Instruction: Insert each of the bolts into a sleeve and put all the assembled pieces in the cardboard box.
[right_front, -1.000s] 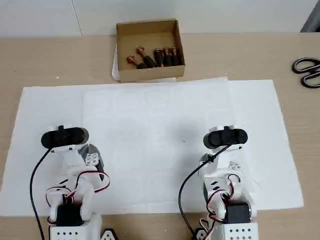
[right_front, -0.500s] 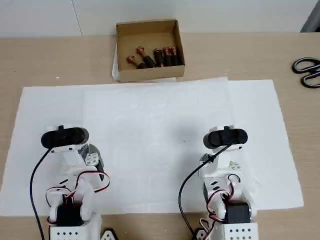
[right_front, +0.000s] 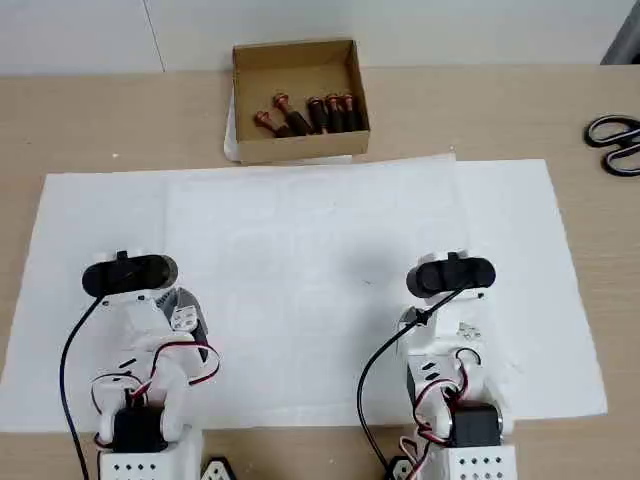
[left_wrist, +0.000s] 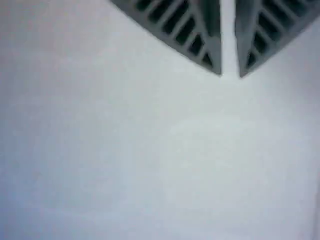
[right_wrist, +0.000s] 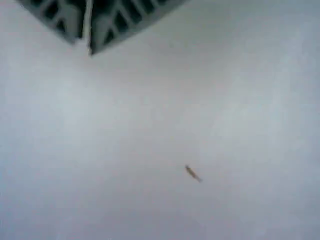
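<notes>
The cardboard box (right_front: 296, 72) stands at the far middle of the table, and several copper-headed bolts in dark sleeves (right_front: 310, 114) lie in its near half. Both arms are folded back at the near edge, over the white paper. The left arm (right_front: 131, 274) is at the near left; its gripper (left_wrist: 230, 72) hangs just above bare paper, fingers together with a thin slit between them and nothing held. The right arm (right_front: 452, 274) is at the near right; its gripper (right_wrist: 86, 44) is shut and holds nothing.
A large white paper sheet (right_front: 320, 230) covers the middle of the wooden table. A pair of scissors (right_front: 616, 142) lies at the far right edge. A small brown speck (right_wrist: 192, 173) marks the paper under the right gripper.
</notes>
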